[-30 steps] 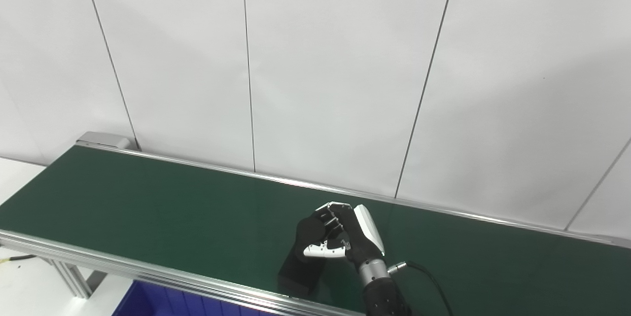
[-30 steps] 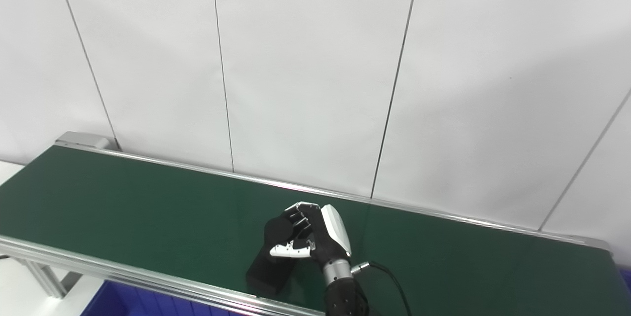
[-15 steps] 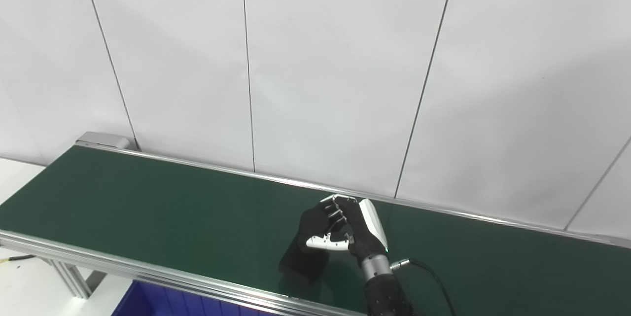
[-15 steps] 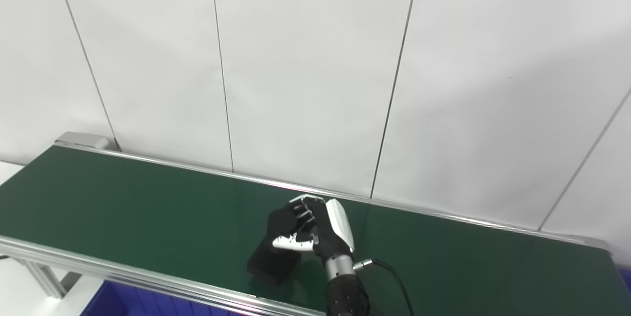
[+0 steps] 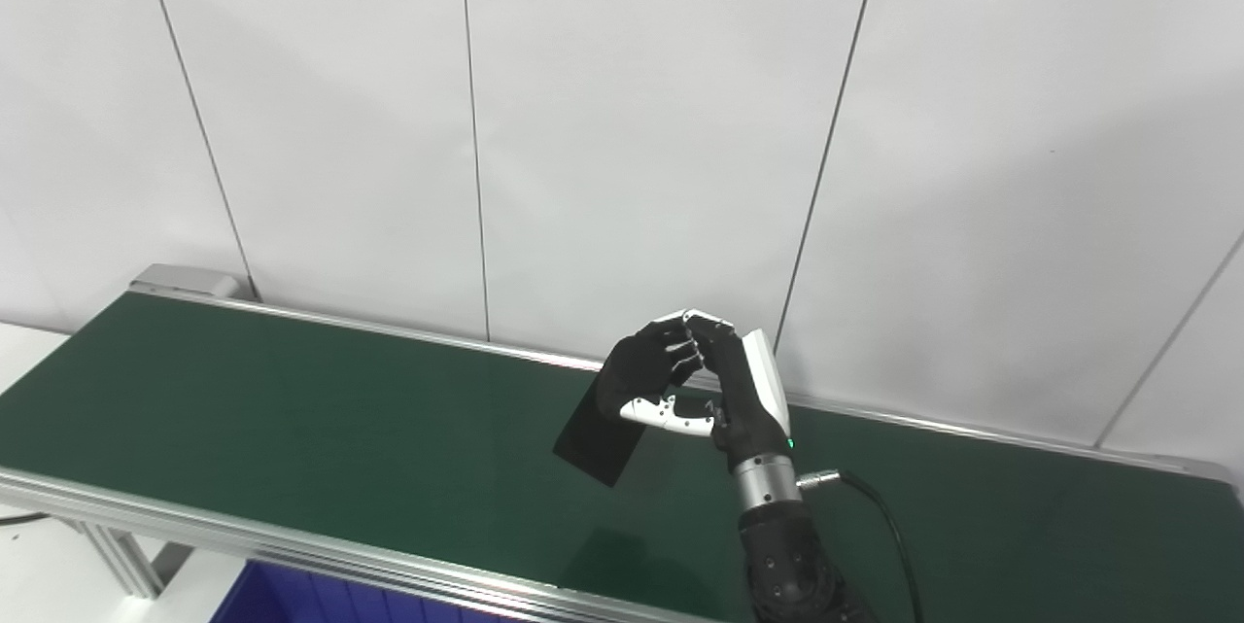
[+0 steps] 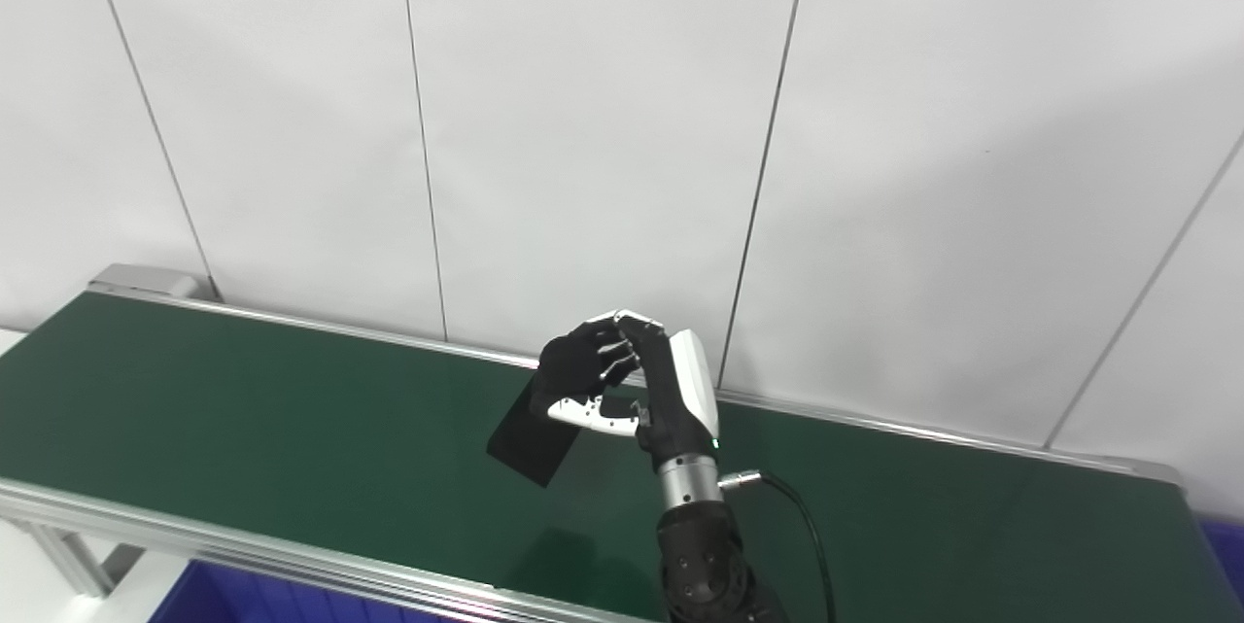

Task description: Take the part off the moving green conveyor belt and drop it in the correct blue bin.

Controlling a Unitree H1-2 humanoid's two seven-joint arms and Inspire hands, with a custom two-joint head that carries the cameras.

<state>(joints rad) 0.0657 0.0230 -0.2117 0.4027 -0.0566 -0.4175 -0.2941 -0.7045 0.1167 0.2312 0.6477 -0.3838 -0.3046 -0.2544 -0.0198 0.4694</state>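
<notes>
Left eye view: the right arm comes in from the bottom edge, right of centre, and rises nearly upright. The right hand (image 5: 714, 390) is raised clear of the green conveyor belt (image 5: 292, 409), its white back turned to the right and its palm to the left. Its fingers (image 5: 680, 351) curl over from above and its white thumb (image 5: 666, 412) reaches across from below, pinching the upper end of a flat black part (image 5: 595, 433). The part hangs tilted down and to the left of the hand, off the belt, with a faint dark shadow on the belt below it. A black cable (image 5: 880, 526) loops from the wrist down to the right. Below and to the left of the hand, past the belt's near aluminium rail (image 5: 243, 545), a corner of a blue bin (image 5: 272, 599) shows at the bottom edge; what it holds cannot be seen. The belt lies bare to the left and to the right of the hand. Behind the hand runs the far rail, then the white panelled wall (image 5: 632, 118).

Right eye view: the same hand (image 6: 646, 390) pinches the same part (image 6: 533, 438), again lifted off the belt (image 6: 243, 409). The bin (image 6: 204, 599) shows only as a blue strip under the near rail, lower left of the hand. A sliver of blue (image 6: 1226, 550) also shows at the right edge, beyond the belt's end. The left hand is out of sight in both views.
</notes>
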